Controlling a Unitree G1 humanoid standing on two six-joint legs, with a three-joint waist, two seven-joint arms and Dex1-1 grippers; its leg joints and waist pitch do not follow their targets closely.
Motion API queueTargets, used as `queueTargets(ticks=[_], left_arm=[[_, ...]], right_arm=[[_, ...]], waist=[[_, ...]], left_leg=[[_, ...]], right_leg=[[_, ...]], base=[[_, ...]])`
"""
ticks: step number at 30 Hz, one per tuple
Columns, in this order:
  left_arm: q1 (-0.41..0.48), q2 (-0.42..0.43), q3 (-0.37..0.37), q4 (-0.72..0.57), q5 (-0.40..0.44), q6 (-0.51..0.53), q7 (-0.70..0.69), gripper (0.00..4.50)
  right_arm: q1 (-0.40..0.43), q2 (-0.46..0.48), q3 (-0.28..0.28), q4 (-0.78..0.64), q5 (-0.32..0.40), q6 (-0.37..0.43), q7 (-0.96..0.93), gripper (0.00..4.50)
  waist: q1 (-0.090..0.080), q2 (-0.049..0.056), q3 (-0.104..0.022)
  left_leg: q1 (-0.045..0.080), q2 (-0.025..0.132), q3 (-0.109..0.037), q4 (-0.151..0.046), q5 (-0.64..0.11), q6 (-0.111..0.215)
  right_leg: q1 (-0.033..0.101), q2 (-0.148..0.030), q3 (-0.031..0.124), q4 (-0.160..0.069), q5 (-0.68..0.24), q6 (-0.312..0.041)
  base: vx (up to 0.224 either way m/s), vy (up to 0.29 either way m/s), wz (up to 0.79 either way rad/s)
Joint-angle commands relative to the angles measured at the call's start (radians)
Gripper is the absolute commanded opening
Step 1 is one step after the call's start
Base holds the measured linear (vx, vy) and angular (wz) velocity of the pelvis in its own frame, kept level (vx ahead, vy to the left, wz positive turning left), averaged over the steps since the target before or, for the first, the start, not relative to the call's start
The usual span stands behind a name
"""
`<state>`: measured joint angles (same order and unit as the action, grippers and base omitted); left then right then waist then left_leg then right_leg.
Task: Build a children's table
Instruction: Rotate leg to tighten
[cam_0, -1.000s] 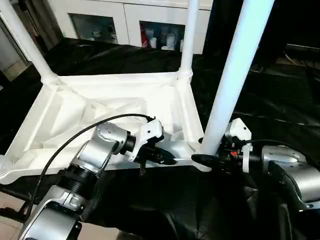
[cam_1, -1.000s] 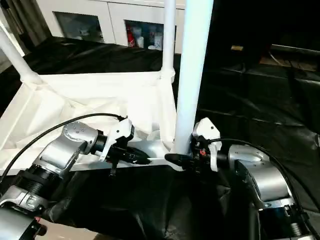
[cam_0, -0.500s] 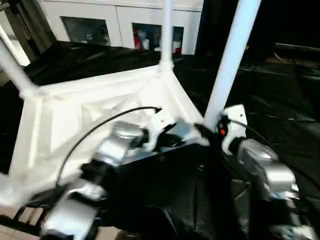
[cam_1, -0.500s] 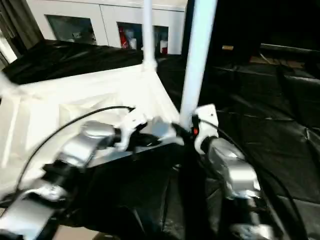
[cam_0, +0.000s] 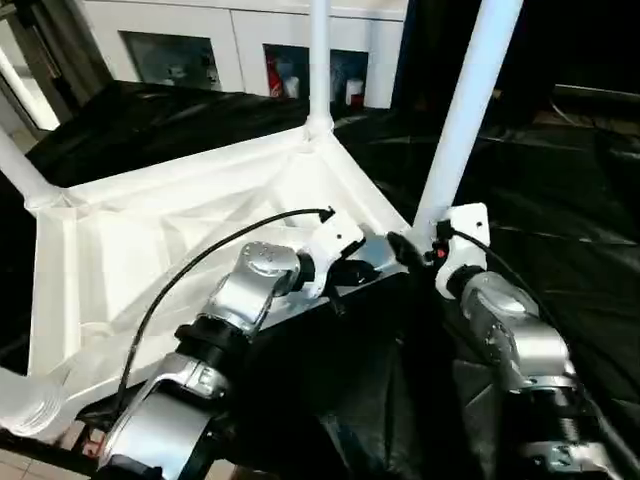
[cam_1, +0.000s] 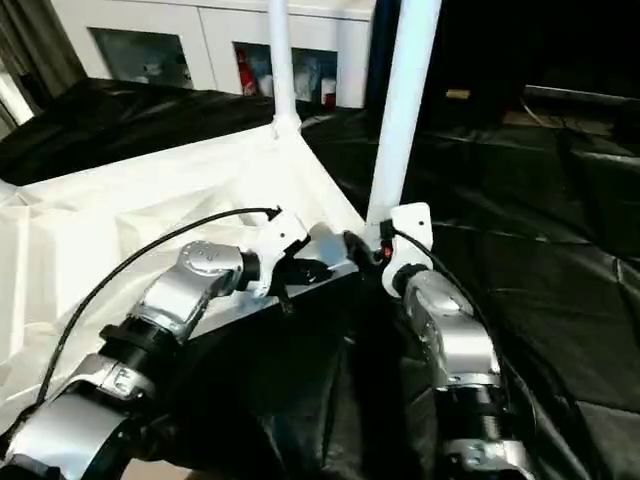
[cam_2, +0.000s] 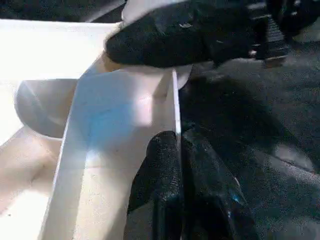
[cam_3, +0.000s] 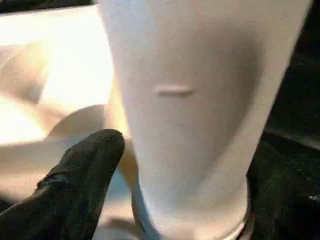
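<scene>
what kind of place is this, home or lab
Probably an indoor workroom or lab, not a lived-in home: a work table draped in black sheeting, white glass-door cabinets holding bottles, and the upturned tabletop set out for assembly.

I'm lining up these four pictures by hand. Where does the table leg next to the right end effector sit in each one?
Left eye: the leg slants from top right down to the right end effector.
Right eye: the same slant, right of centre.
Left wrist: probably the white patch behind the black right end effector, beyond the tabletop rim.
Right wrist: close up, in the middle.
Shared landmark: the right end effector at the leg's base.
</scene>
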<state>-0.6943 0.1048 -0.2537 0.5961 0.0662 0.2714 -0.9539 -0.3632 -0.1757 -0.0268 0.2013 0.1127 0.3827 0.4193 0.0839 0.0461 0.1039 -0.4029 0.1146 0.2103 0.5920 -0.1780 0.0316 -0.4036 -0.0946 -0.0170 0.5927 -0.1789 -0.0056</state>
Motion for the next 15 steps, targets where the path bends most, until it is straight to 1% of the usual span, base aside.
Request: queueTargets(ticks=[1, 2, 3, 4, 5, 6, 7, 8, 9, 11, 12, 13, 14, 15], left_arm=[[-0.002, -0.030, -0.064, -0.071, -0.047, -0.055, -0.100, 0.00], [0.008, -0.014, -0.071, -0.085, -0.052, -0.064, -0.133, 0.00], [0.010, -0.009, -0.073, -0.090, -0.054, -0.063, -0.142, 0.00], [0.026, 0.020, -0.085, -0.117, -0.066, -0.064, -0.200, 0.00], [0.032, 0.032, -0.089, -0.126, -0.069, -0.072, -0.223, 0.00], [0.032, 0.032, -0.089, -0.126, -0.069, -0.072, -0.223, 0.00], [0.041, 0.045, -0.094, -0.140, -0.078, -0.081, -0.254, 0.00], [0.047, 0.056, -0.098, -0.150, -0.082, -0.087, -0.276, 0.00], [0.056, 0.073, -0.105, -0.165, -0.089, -0.088, -0.310, 0.00], [0.069, 0.098, -0.112, -0.191, -0.100, -0.081, -0.361, 0.00], [0.069, 0.098, -0.112, -0.191, -0.100, -0.081, -0.361, 0.00], [0.077, 0.119, -0.117, -0.217, -0.115, -0.066, -0.407, 0.00], [0.080, 0.125, -0.120, -0.225, -0.118, -0.062, -0.419, 0.00], [0.082, 0.132, -0.121, -0.234, -0.126, -0.055, -0.435, 0.00]], right_arm=[[0.013, 0.015, 0.140, -0.036, 0.037, 0.019, 0.145, 3.80], [0.024, -0.022, 0.157, -0.062, 0.045, 0.021, 0.201, 3.80], [0.027, -0.031, 0.161, -0.069, 0.047, 0.021, 0.217, 3.80], [0.050, -0.096, 0.186, -0.115, 0.059, 0.017, 0.319, 3.80], [0.059, -0.125, 0.198, -0.136, 0.065, 0.018, 0.364, 3.80], [0.059, -0.125, 0.198, -0.136, 0.065, 0.018, 0.364, 3.80], [0.074, -0.167, 0.216, -0.166, 0.073, 0.015, 0.423, 3.80], [0.086, -0.202, 0.228, -0.191, 0.081, 0.018, 0.469, 3.80], [0.099, -0.241, 0.235, -0.217, 0.097, 0.026, 0.523, 3.80], [0.110, -0.289, 0.235, -0.243, 0.119, 0.038, 0.590, 3.80], [0.110, -0.289, 0.235, -0.243, 0.119, 0.038, 0.590, 3.80], [0.113, -0.319, 0.234, -0.252, 0.134, 0.049, 0.638, 3.80], [0.114, -0.326, 0.234, -0.254, 0.139, 0.052, 0.652, 3.80], [0.113, -0.329, 0.233, -0.255, 0.141, 0.051, 0.657, 3.80]], waist=[[-0.001, -0.019, -0.079], [-0.001, -0.018, -0.079], [0.000, -0.018, -0.079], [0.000, -0.018, -0.078], [0.005, -0.018, -0.076], [0.007, -0.017, -0.076], [0.008, -0.016, -0.075], [0.009, -0.016, -0.075], [0.009, -0.017, -0.074], [0.012, -0.017, -0.072], [0.014, -0.017, -0.073], [0.013, -0.018, -0.070], [0.013, -0.018, -0.070], [0.014, -0.019, -0.069]], left_leg=[[0.030, 0.112, -0.056, -0.081, -0.192, 0.079], [0.030, 0.112, -0.057, -0.081, -0.192, 0.080], [0.033, 0.113, -0.055, -0.080, -0.192, 0.082], [0.033, 0.114, -0.055, -0.081, -0.197, 0.082], [0.035, 0.116, -0.055, -0.082, -0.208, 0.081], [0.037, 0.118, -0.055, -0.082, -0.211, 0.081], [0.035, 0.119, -0.056, -0.083, -0.218, 0.078], [0.038, 0.119, -0.055, -0.083, -0.220, 0.076], [0.037, 0.120, -0.055, -0.084, -0.223, 0.076], [0.034, 0.121, -0.056, -0.084, -0.234, 0.077], [0.036, 0.123, -0.056, -0.084, -0.239, 0.075], [0.034, 0.122, -0.056, -0.085, -0.248, 0.072], [0.033, 0.122, -0.056, -0.085, -0.253, 0.071], [0.034, 0.122, -0.056, -0.085, -0.255, 0.068]], right_leg=[[0.039, -0.080, 0.034, -0.061, -0.124, -0.246], [0.039, -0.080, 0.034, -0.061, -0.127, -0.247], [0.036, -0.078, 0.034, -0.061, -0.131, -0.250], [0.035, -0.079, 0.034, -0.062, -0.139, -0.252], [0.037, -0.079, 0.034, -0.064, -0.155, -0.248], [0.035, -0.079, 0.035, -0.064, -0.156, -0.248], [0.035, -0.076, 0.033, -0.062, -0.156, -0.253], [0.032, -0.076, 0.034, -0.062, -0.157, -0.255], [0.034, -0.077, 0.034, -0.061, -0.155, -0.258], [0.036, -0.080, 0.034, -0.061, -0.170, -0.263], [0.035, -0.081, 0.034, -0.062, -0.177, -0.264], [0.034, -0.083, 0.035, -0.063, -0.194, -0.265], [0.035, -0.084, 0.036, -0.064, -0.203, -0.264], [0.032, -0.083, 0.036, -0.065, -0.219, -0.264]], base=[[0.000, 0.000, 0.00], [0.000, 0.000, 0.00], [0.000, 0.000, 0.00], [0.000, 0.000, 0.00], [0.000, 0.000, 0.00], [0.000, 0.000, 0.00], [0.000, 0.000, 0.00], [0.000, 0.000, 0.00], [0.000, 0.000, 0.00], [0.000, 0.000, 0.00], [0.000, 0.000, 0.00], [0.000, 0.000, 0.00], [0.000, 0.000, 0.00], [0.000, 0.000, 0.00]])
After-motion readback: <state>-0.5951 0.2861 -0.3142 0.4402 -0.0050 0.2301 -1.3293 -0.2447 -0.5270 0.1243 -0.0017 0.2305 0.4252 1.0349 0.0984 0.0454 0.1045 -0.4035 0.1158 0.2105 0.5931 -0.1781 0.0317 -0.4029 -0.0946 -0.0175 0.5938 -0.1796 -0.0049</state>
